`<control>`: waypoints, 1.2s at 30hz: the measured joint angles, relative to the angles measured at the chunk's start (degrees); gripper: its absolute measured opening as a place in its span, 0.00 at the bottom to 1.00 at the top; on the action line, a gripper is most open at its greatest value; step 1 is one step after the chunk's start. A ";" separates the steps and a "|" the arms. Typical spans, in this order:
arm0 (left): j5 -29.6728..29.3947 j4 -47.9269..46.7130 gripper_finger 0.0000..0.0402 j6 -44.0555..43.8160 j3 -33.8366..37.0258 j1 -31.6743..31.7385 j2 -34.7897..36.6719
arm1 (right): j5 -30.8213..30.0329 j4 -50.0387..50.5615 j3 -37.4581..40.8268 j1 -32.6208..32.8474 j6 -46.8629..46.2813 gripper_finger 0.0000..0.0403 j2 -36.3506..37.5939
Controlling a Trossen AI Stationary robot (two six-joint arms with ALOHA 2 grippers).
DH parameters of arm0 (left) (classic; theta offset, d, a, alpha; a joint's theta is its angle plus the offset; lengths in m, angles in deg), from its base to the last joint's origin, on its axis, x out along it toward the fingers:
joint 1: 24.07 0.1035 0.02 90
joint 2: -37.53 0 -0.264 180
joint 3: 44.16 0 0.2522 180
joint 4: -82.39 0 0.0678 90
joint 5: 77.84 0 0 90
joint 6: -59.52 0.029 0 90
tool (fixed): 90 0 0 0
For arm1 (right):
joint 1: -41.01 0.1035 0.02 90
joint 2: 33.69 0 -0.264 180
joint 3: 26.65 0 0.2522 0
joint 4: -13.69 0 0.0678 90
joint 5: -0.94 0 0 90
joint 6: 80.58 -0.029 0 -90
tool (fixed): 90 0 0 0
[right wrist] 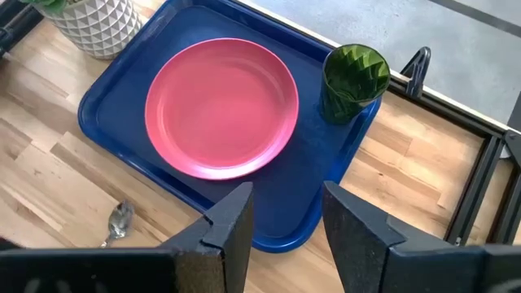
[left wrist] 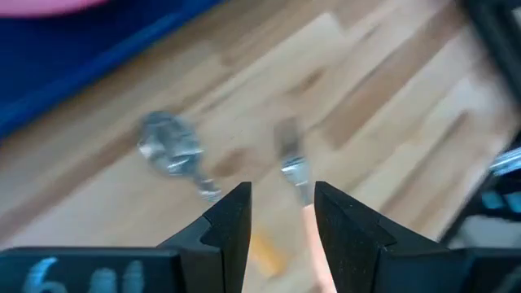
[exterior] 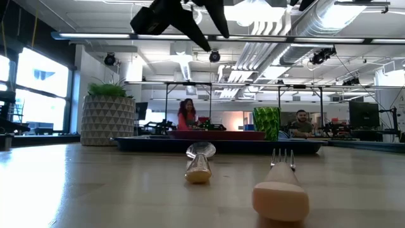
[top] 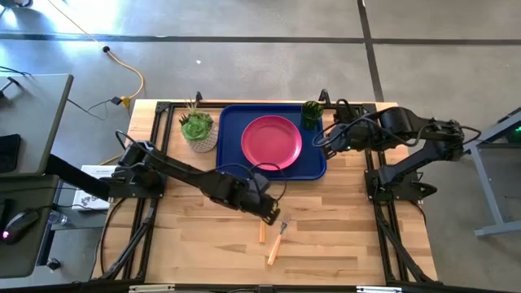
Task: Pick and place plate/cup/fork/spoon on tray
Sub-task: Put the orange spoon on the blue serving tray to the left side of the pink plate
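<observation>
The plate (top: pixel 271 140) and cup (top: pixel 312 112) sit on the tray (top: pixel 232 146), so now the left tool (top: pixel 271 215), fingers apart, hangs over the spoon (top: pixel 262 231) and fork (top: pixel 277 242) on the surface (top: pixel 342 236) near the tray and must drop to grab one.

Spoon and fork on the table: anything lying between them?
Nothing. In the low view, only bare wooden table separates the spoon and fork; the high view shows the same gap.

1 plate (top: pixel 271 141), 1 cup (top: pixel 312 113), 1 fork (top: pixel 277 242), 1 spoon (top: pixel 262 229).
</observation>
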 joint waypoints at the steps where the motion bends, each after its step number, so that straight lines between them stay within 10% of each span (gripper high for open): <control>1: -0.01 -0.71 0.31 -1.39 -0.01 -0.41 -0.30 | -0.01 -0.07 -0.01 -0.02 0.35 0.34 -0.20; 36: 3.87 -1.08 0.31 -26.10 0.09 -2.97 -15.47 | 3.61 0.06 0.00 -0.02 6.20 0.34 -0.89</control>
